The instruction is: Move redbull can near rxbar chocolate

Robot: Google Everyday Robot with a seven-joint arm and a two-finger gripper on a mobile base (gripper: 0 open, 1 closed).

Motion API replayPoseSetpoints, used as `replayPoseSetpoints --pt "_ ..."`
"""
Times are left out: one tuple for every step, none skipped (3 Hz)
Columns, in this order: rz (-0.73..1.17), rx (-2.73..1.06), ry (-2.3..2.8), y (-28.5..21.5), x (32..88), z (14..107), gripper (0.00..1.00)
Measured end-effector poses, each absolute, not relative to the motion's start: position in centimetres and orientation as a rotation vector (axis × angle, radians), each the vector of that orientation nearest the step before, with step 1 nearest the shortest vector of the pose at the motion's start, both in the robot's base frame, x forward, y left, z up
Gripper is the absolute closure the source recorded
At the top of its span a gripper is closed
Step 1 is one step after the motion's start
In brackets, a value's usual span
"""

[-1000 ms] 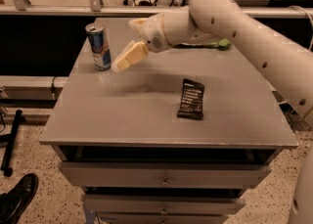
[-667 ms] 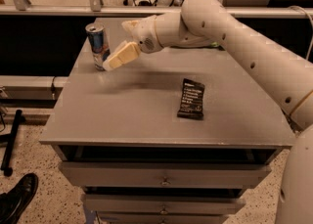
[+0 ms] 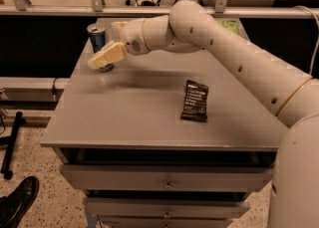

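1. Pale two-finger gripper (image 3: 105, 43): hung over the far-left corner, spread wide and clasping nothing, with the lower finger (image 3: 106, 56) across the front of the can's lower half.
2. Slim blue-and-silver metal redbull can (image 3: 96, 37): stood upright close to the left edge. Could not be judged as seated between the fingers or merely beside them. Likely tipped or pushed off that edge if clipped during closing, and likely slipped if pinched off-centre.
3. Grey metal table top (image 3: 124, 117): looked smooth, so probably offered little resistance to a knocked can.
4. Flat black rectangular rxbar chocolate wrapper (image 3: 195, 100): lay well apart, toward the right front. Liable to be shoved or landed upon if overshot at set-down.
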State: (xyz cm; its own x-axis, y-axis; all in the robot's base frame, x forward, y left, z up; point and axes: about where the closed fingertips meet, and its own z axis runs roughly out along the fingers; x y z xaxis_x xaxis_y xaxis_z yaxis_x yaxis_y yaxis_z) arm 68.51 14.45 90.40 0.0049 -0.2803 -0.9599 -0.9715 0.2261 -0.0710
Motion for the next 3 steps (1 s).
replayPoseSetpoints --pt "0.85 -1.198 1.488 15.3 68.8 90.4 0.23" --pt "0.841 -1.171 1.493 15.4 68.9 90.4 0.46" --pt "0.812 -1.144 1.438 14.1 68.8 94.1 0.77"
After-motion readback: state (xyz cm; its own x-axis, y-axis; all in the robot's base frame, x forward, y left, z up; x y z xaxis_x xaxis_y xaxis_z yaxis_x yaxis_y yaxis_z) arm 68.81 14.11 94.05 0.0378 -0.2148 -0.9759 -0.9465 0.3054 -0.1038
